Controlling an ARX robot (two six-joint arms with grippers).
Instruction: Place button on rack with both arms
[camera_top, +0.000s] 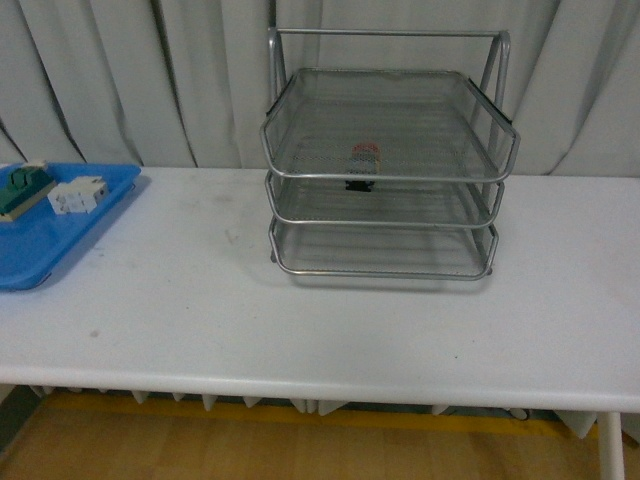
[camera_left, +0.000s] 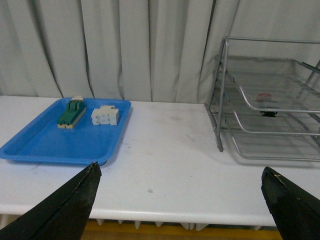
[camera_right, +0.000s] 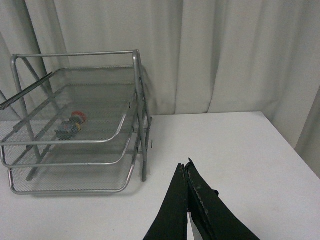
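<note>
Pale grey curtains hang in folds behind a white worktop (camera_top: 330, 320) that fills the front view, with neither arm showing there. Toward the back of it stands the three-tier silver wire-mesh rack (camera_top: 385, 180) with its tubular frame. The small push-button with the round red cap and dark body (camera_top: 365, 160) already lies in the rack; from the right wrist view it appears to rest on the middle tier's mesh (camera_right: 72, 125), roughly mid-tray, with a dark part showing just below the top tier's rim in the front view. At the worktop's left edge sits a flat blue plastic tray (camera_left: 50, 147) holding a green-and-cream terminal block (camera_left: 71, 114) and a white blocky component (camera_left: 105, 115), side by side and apart from each other.

The left gripper (camera_left: 182, 200) has its black fingers spread wide and holds nothing, well away from the rack. The right gripper (camera_right: 187, 200) has its fingers pressed together with nothing between them, over bare worktop beside the rack.

The placement looks done, so what remains is judged to be a clean retreat. To do that well, both arms should stay clear of the rack's frame and rims, since a knock could jolt the light wire tray and roll the button across the mesh.
</note>
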